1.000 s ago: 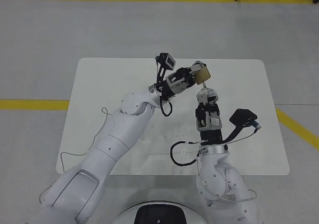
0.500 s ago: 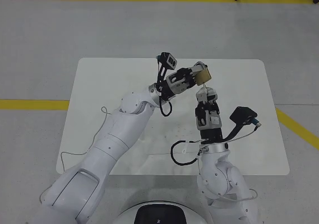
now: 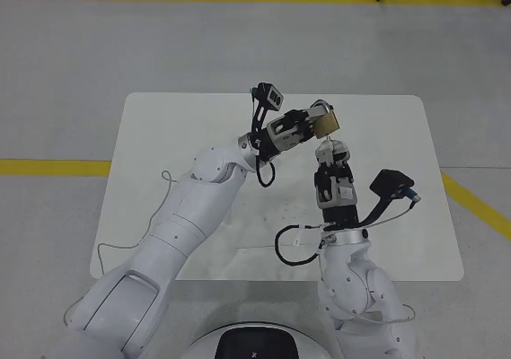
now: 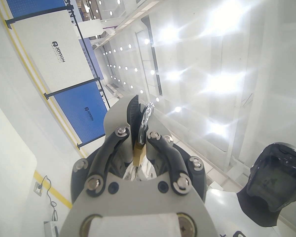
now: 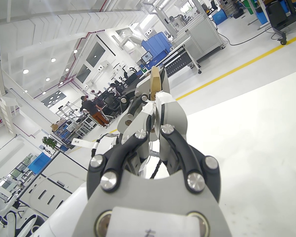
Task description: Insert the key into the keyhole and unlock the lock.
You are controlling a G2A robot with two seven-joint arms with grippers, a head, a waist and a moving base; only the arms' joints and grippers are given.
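Left gripper clenched on brass lock above white surface, right gripper grasping key, its tip against the lock.

Left gripper clamped, right gripper clamped

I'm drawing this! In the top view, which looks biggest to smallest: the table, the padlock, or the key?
Largest: white rectangular table
Middle: brass-coloured metal padlock
Smallest: thin silver metal key, barely a sliver
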